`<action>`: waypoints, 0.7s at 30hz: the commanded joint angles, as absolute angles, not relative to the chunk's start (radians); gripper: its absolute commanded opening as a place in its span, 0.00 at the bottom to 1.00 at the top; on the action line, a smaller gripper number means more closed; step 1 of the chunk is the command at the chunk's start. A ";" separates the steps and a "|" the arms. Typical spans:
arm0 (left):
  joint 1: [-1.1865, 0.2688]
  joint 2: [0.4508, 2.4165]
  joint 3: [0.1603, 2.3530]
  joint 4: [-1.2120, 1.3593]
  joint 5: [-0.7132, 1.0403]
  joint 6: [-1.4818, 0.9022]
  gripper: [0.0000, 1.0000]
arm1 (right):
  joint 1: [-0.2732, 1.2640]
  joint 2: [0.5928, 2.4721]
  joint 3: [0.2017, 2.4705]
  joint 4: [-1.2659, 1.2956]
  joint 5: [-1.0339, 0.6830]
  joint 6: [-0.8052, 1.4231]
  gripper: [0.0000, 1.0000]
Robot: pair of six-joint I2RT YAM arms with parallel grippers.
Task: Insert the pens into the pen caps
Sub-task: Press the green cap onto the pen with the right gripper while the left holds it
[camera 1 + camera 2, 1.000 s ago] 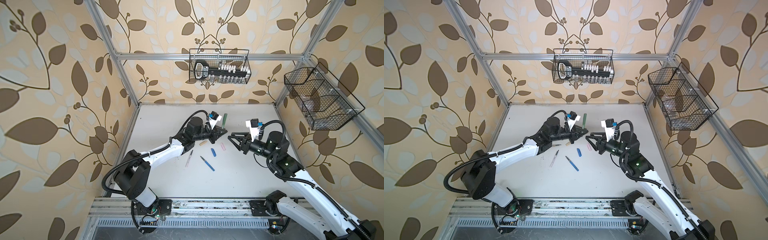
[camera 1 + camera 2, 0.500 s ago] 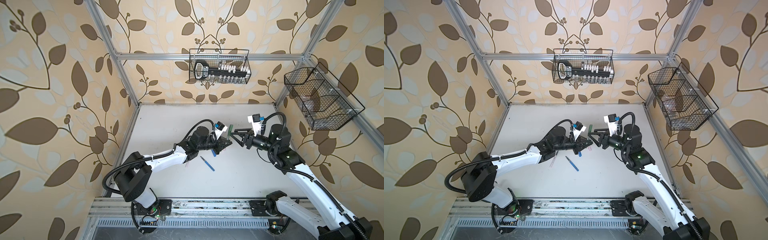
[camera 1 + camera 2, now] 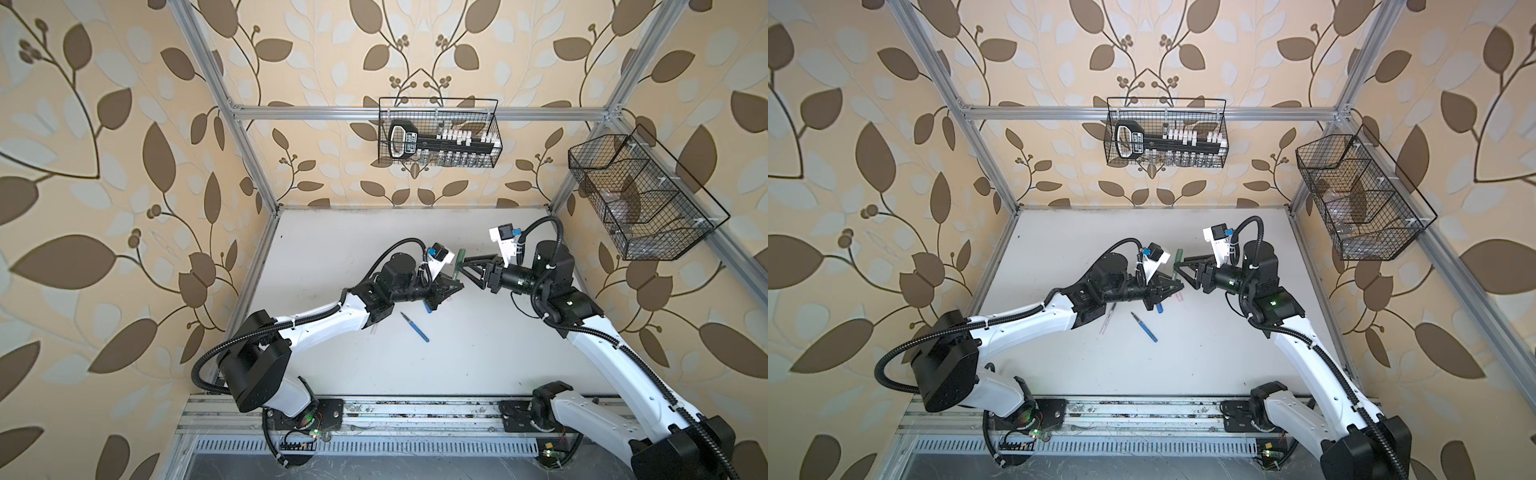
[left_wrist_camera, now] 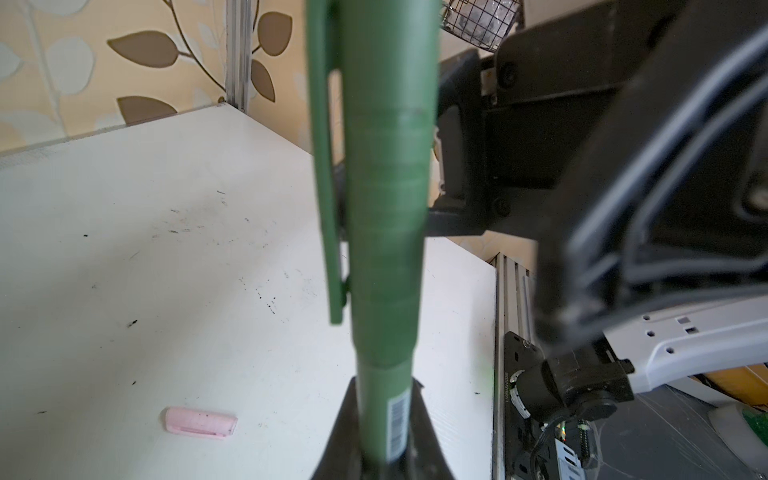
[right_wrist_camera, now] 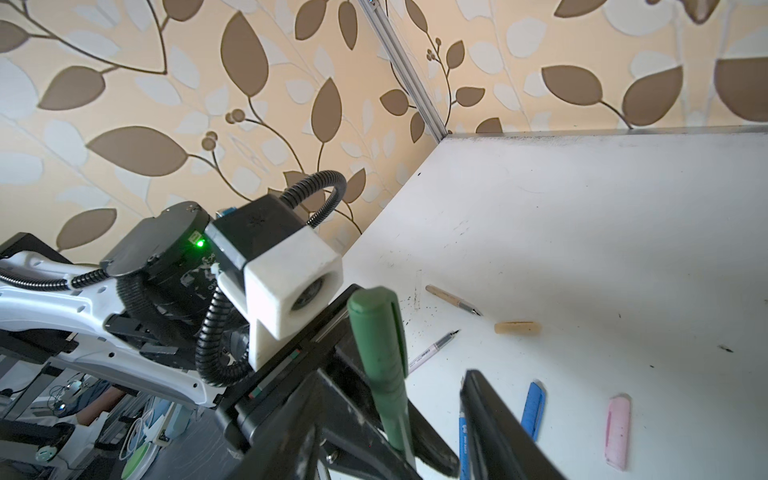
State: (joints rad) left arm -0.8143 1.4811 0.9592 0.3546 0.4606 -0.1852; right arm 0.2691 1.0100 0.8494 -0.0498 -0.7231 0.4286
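Above the middle of the white table [image 3: 478, 361], the dark green pen [image 3: 456, 274] was held clear of the surface by the left gripper [image 3: 452, 286]; its jaws were clenched on the lower barrel, where a small barcode label [image 4: 397, 419] was seen in the left wrist view. The dark green cap [image 3: 461, 255] was already seated on the far end of this pen, with its clip lying along the side; how deeply it was pushed on could not be told. The right gripper [image 3: 464, 267] was positioned at the same pen from the opposite side; its jaws were spread apart, one finger on each side of the capped end, and in the right wrist view no finger was seen to touch the cap. On the table the other pieces were lying loose; the blue pen [image 3: 415, 328] was laid slantwise just beside the left arm's wrist; the blue cap [image 5: 534, 409] and the pink cap [image 5: 618, 432] were found near each other; the tan pen [image 5: 453, 300], the tan cap [image 5: 517, 327] and the whitish-pink pen [image 5: 432, 347] were seen close together in the right wrist view; none of these pens was capped.
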 commanded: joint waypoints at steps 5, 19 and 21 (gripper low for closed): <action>-0.829 1.479 0.994 0.337 0.472 -0.151 0.00 | 0.279 1.050 0.892 -0.012 -0.758 0.432 0.47; -0.830 1.479 1.056 0.250 0.444 -0.078 0.00 | 0.315 1.088 0.919 -0.056 -0.749 0.432 0.18; -0.830 1.471 1.062 0.249 0.414 -0.064 0.00 | 0.326 1.089 0.920 -0.072 -0.744 0.425 0.12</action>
State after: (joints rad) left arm -0.8192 1.4822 1.0023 0.2230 0.4545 -0.1261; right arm 0.2977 1.0843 0.8944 -0.0345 -0.7166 0.4286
